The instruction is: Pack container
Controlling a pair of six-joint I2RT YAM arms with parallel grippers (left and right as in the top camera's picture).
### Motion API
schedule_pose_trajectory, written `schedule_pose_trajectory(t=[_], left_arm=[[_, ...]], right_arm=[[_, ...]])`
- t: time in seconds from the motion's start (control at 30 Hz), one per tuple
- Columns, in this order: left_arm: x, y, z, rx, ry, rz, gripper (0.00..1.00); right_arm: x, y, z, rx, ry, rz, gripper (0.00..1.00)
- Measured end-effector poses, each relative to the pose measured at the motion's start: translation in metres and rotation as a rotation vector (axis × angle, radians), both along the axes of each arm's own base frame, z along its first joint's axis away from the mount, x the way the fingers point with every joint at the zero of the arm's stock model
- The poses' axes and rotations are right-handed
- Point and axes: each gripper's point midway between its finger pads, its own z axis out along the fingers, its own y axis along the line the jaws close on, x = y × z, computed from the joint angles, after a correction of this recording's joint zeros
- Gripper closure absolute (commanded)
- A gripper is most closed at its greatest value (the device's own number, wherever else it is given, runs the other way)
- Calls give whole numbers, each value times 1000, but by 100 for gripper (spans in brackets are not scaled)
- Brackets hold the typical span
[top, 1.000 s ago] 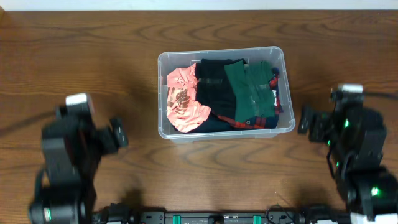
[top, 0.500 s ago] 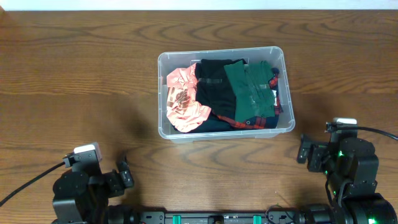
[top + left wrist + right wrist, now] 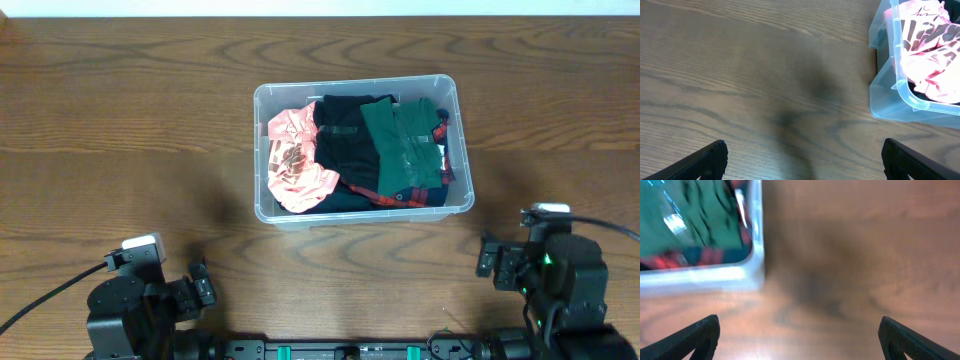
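The clear plastic container [image 3: 459,150] stands mid-table and holds folded clothes: a pink garment [image 3: 292,160] at the left, a black one [image 3: 345,145] in the middle, a green one with red plaid trim [image 3: 405,150] at the right. Its left corner with the pink garment shows in the left wrist view [image 3: 900,80]; its right corner shows blurred in the right wrist view [image 3: 752,265]. My left gripper [image 3: 802,160] is open and empty over bare wood near the front left. My right gripper [image 3: 800,337] is open and empty over bare wood at the front right.
The wooden table [image 3: 120,110] stretches all round the container. Both arm bases sit at the front edge, the left arm [image 3: 125,305] and the right arm [image 3: 555,290]. A cable trails from each.
Both arms have drawn back from beside the container toward the front edge of the table. The container and clothes have not moved.
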Motion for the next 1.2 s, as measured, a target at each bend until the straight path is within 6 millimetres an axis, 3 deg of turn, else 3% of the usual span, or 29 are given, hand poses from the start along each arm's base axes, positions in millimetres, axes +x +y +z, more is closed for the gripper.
schedule_pose_trajectory(t=[0.1,0.37,0.63,0.83,1.2], left_arm=[[0,0,0,-1,0,-1,2],[0,-1,-1,-5,2,-6,2],[0,-1,-1,-5,2,-6,2],[0,-1,-1,-5,2,-6,2],[0,-1,-1,-5,2,-6,2]], right_arm=[[6,3,8,20,-142,10,1],[30,15,-4,72,-441,63,1],[54,20,4,58,-716,100,1],[58,21,-34,21,-632,116,1],[58,22,-33,16,-633,122,1]])
